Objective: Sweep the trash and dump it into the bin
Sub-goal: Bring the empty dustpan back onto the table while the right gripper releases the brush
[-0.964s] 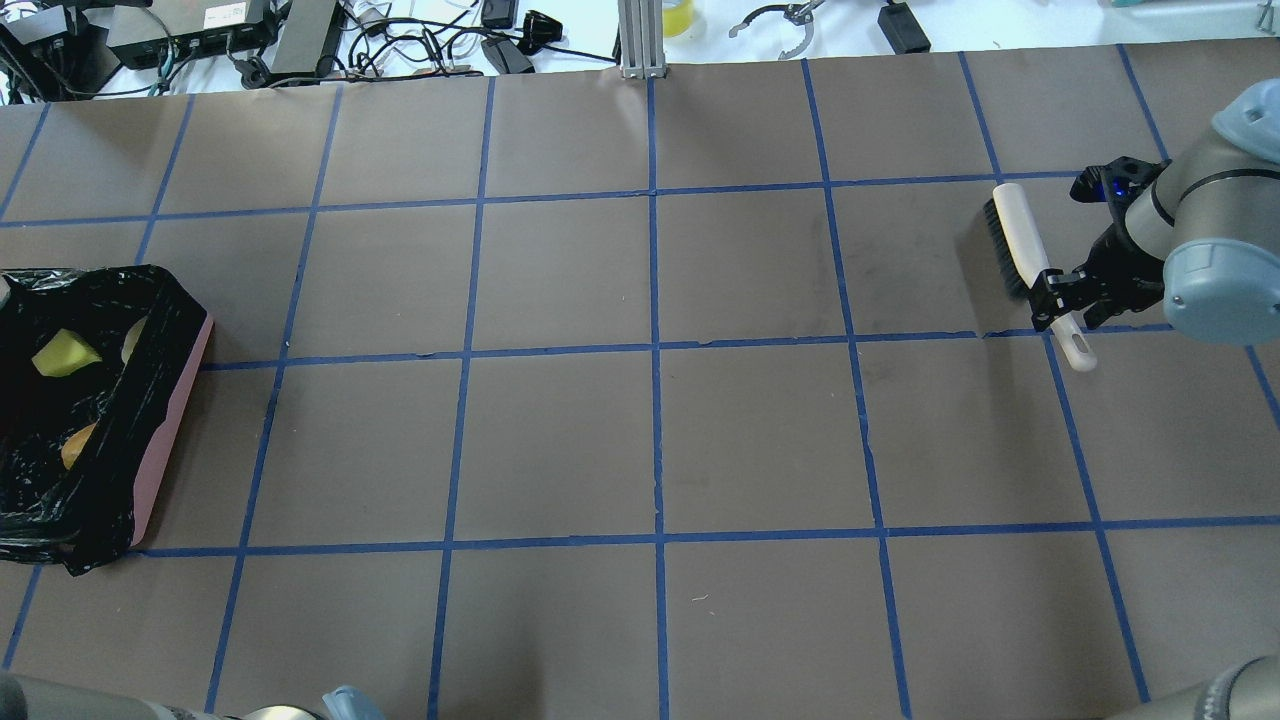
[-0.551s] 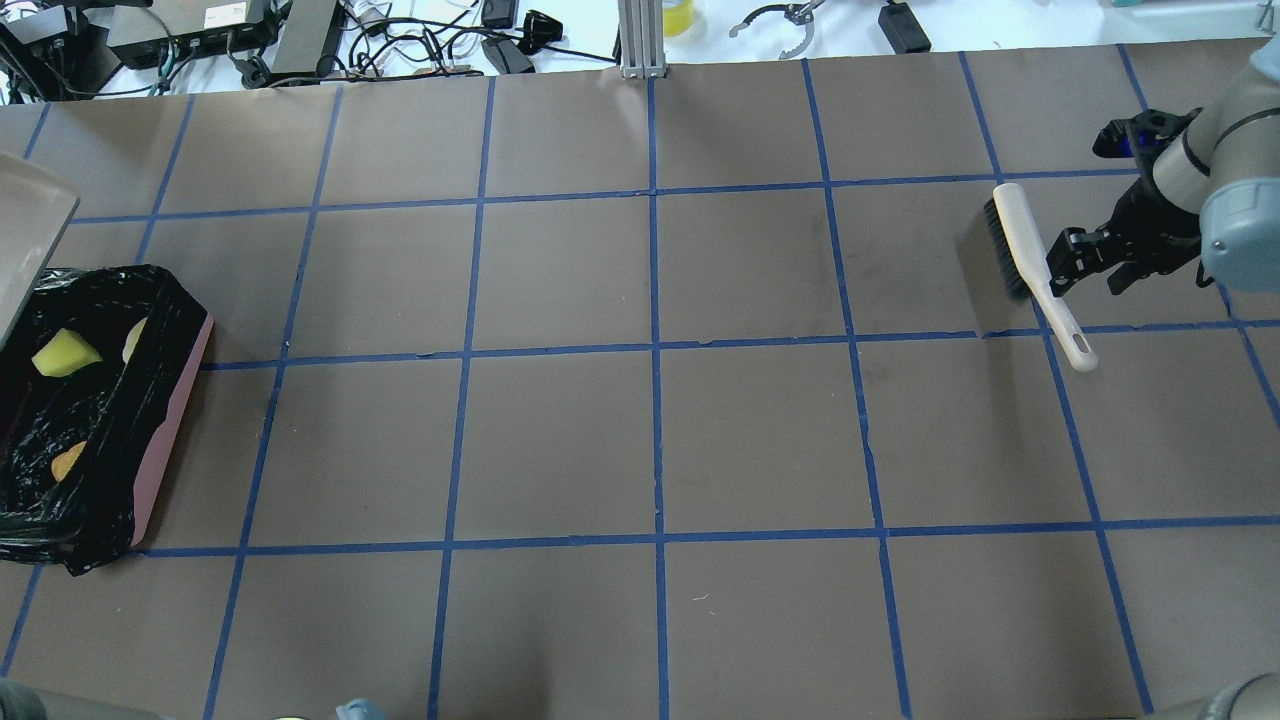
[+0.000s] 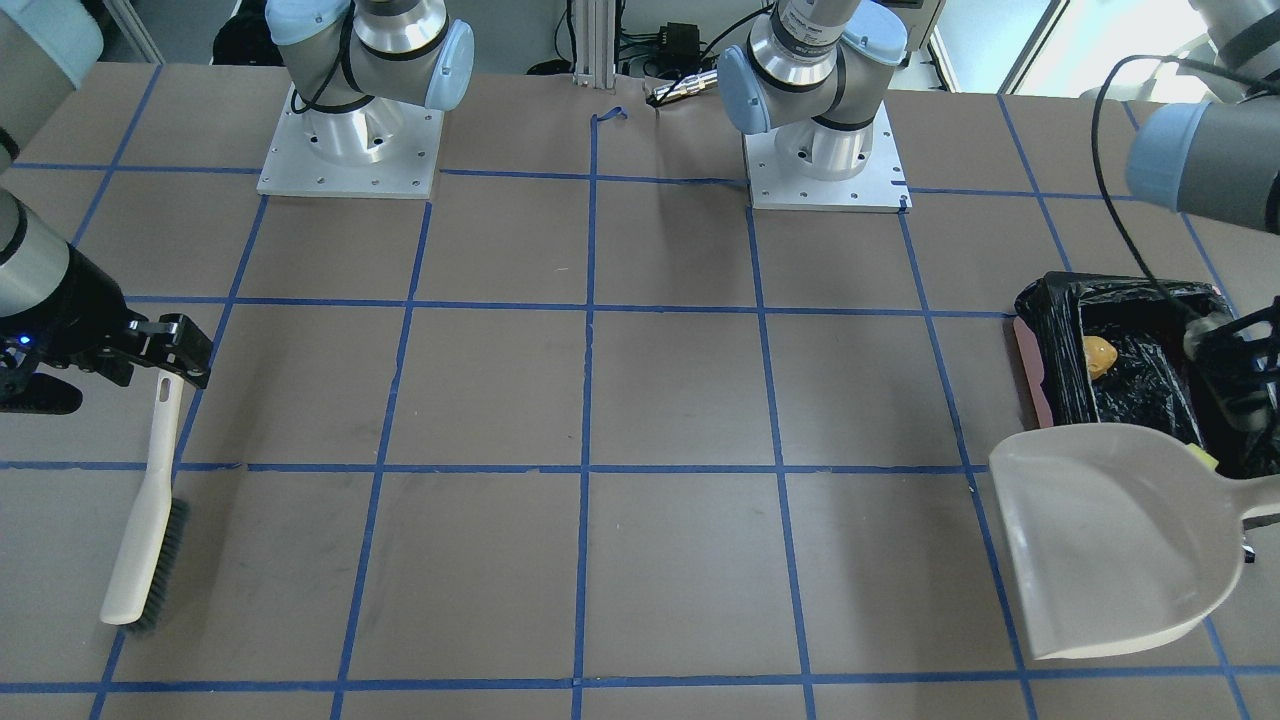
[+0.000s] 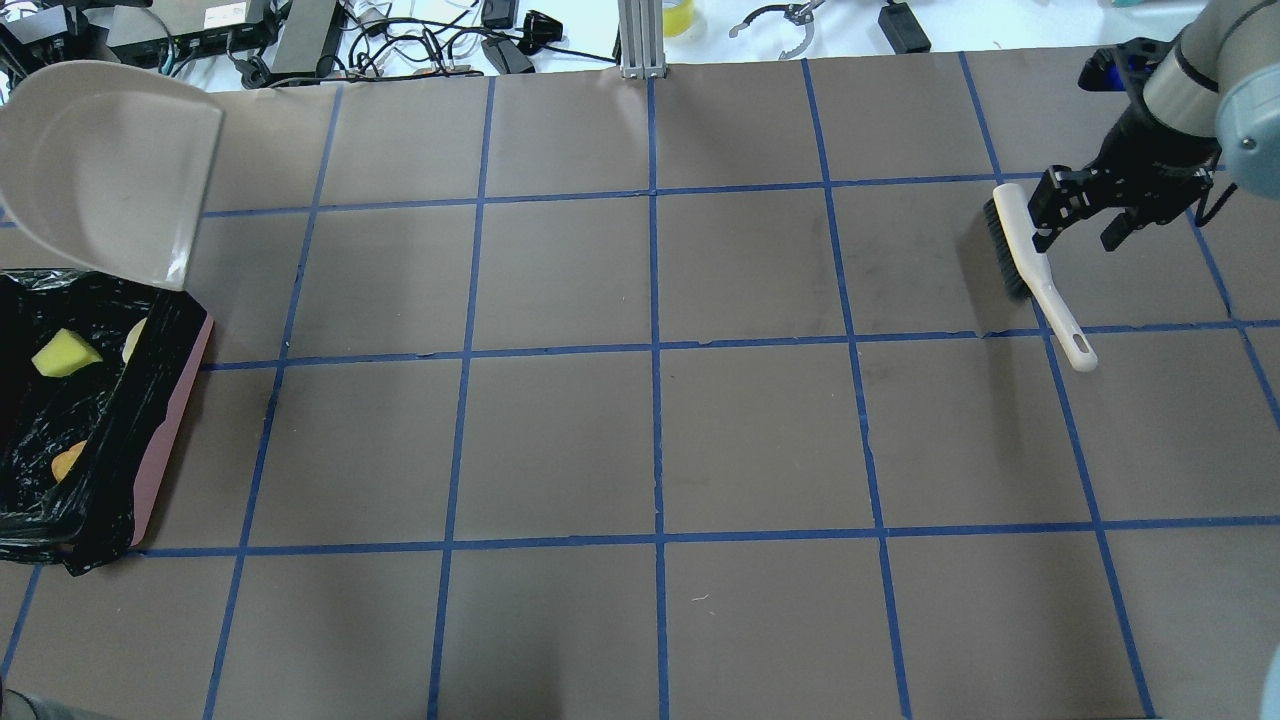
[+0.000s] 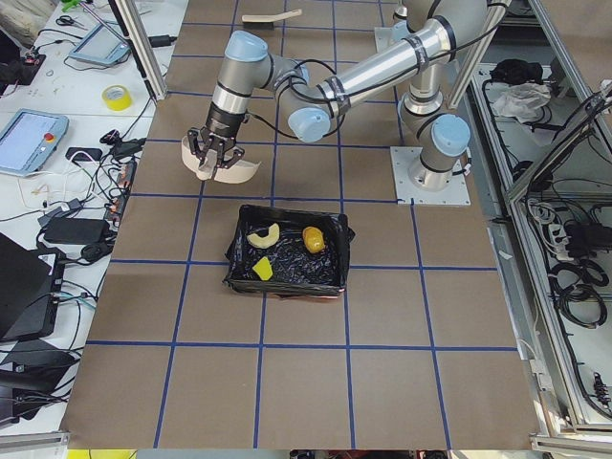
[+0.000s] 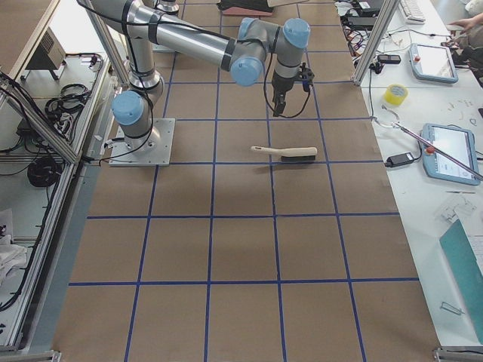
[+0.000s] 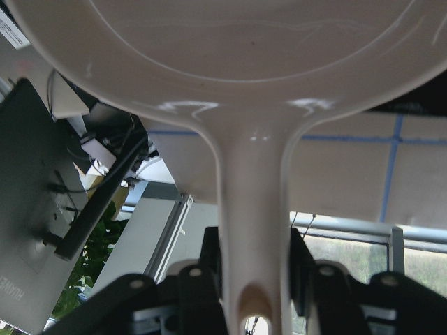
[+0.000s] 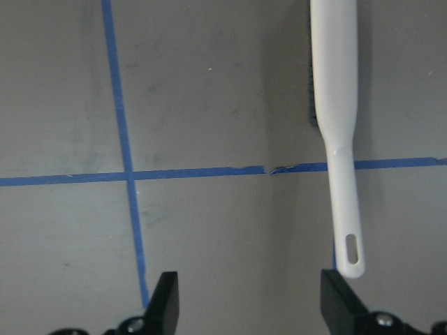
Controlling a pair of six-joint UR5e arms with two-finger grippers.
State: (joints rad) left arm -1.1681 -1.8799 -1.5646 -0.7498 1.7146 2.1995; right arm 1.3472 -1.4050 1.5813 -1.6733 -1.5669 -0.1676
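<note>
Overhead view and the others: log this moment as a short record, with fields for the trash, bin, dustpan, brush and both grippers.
in bin: yellow wedge, cream crescent, amber lump
bin place: left end of the table, upright, black liner
dustpan: held by its handle just beyond the bin, no scraps showing in it
brush: lying on the table, right side
left gripper: shut on the dustpan handle
right gripper: open, above the brush, apart from it
scraps on table: none seen
</note>
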